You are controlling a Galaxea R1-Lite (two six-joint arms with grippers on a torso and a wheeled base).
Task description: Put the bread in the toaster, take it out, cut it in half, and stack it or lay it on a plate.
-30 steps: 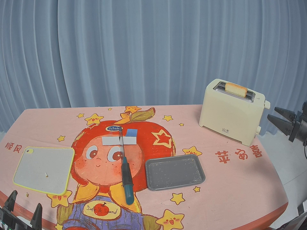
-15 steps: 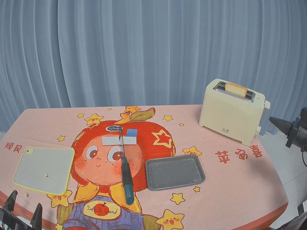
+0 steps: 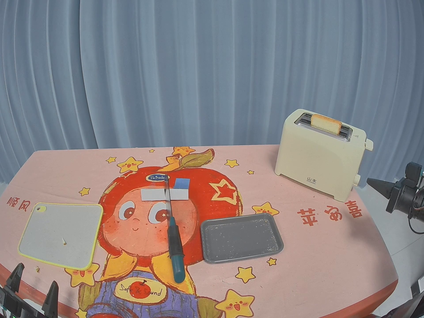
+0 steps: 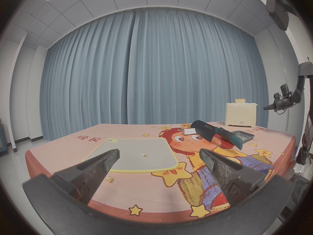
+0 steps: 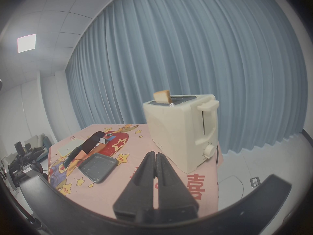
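Bread [image 3: 326, 123] stood upright in the toaster [image 3: 318, 160], top edge poking out, at far right of tabletop [image 3: 309, 252]. Right pincer [image 5: 156, 154] was pressed together & empty, near the toaster's lever side. Left pincer [image 4: 159, 152] was spread & empty, near the cutting board [image 3: 59, 235]. I judged the slice light, soft, crumbly w/ firmer crust. I'd pinch the exposed top across its flat faces, squeeze gently, lift straight up.
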